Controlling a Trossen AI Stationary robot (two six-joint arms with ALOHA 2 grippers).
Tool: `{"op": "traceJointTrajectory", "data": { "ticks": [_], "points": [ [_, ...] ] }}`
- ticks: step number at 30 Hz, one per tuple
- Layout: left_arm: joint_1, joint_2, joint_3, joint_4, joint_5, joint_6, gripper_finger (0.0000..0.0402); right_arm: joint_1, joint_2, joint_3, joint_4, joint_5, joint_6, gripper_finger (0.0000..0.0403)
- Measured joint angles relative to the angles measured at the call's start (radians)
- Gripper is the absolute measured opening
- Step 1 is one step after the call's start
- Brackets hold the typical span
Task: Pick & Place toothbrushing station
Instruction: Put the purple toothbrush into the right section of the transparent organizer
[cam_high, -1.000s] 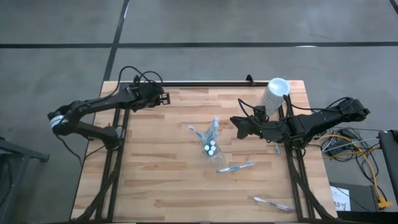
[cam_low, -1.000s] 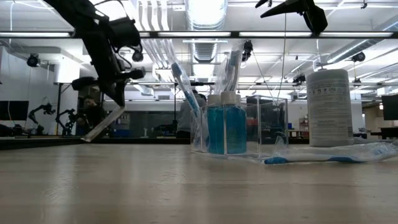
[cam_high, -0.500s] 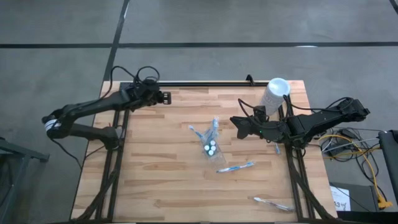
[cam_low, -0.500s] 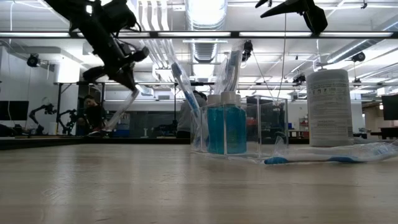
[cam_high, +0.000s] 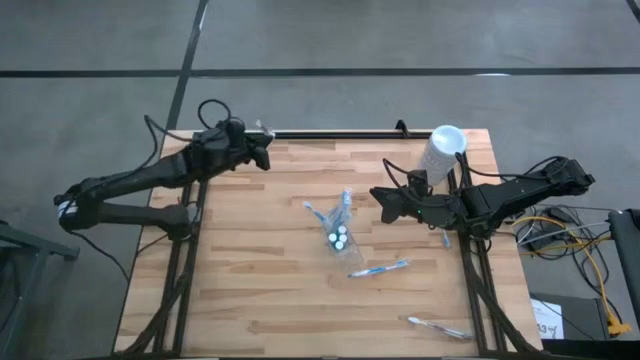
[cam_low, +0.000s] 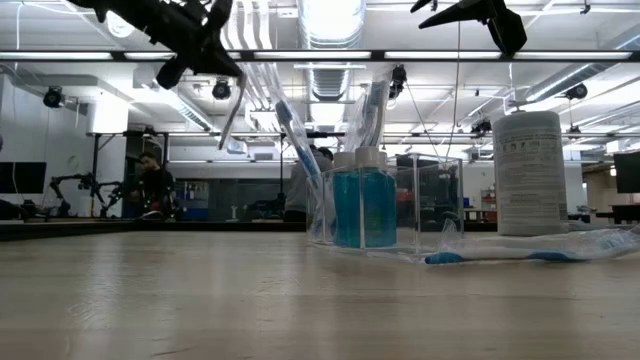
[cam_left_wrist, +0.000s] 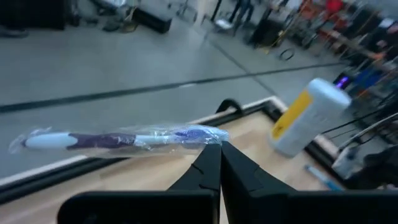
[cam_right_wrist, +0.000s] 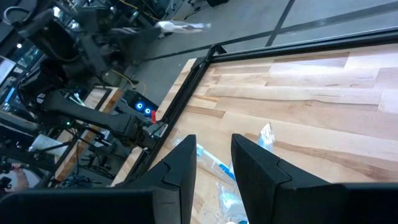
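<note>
My left gripper (cam_high: 262, 152) is at the table's far left, high above the wood, shut on a wrapped purple-and-white toothbrush (cam_left_wrist: 118, 139), which also shows in the low view (cam_low: 234, 112). The clear box (cam_high: 338, 232) stands mid-table and holds small blue white-capped tubes (cam_low: 363, 205) and toothbrushes (cam_low: 297, 140). A wrapped toothbrush (cam_high: 380, 268) lies flat near the box, another (cam_high: 438, 326) near the front right. My right gripper (cam_high: 378, 200) is open and empty, raised to the right of the box. My left gripper pinches the wrapped toothbrush at one end (cam_left_wrist: 208, 135) between its two fingertips (cam_left_wrist: 214, 152). The fingers lie across the toothbrush. The toothbrush is lifted clear of the table and slants down from the fingers in the low view.
A tall white cylinder (cam_high: 442, 150) stands at the far right, also in the low view (cam_low: 529, 172). A black rail (cam_high: 330, 133) runs along the far edge. Bare wood lies on the table's left and near side.
My left gripper has gone up with the wrapped toothbrush and turned. The toothbrush's free end, low near the table before, now hangs high and clear, and the toothbrush stands steeper. My right arm has kept still.
</note>
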Motion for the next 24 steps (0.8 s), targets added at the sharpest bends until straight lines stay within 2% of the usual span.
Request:
{"op": "traceJointTrajectory", "data": {
  "ticks": [7,11,24],
  "points": [
    [-0.026,-0.046,0.000,0.025,0.091,-0.056,0.0002,0.000,0.000,0.000,0.000,0.000,-0.002,0.0098],
    [-0.029,-0.065,0.005,0.064,0.196,-0.132,0.0003,0.000,0.000,0.000,0.000,0.000,-0.002,0.0098],
    [-0.079,-0.095,0.024,0.147,0.520,-0.213,0.0005,0.000,0.000,0.000,0.000,0.000,-0.002,0.0098]
  ]
}}
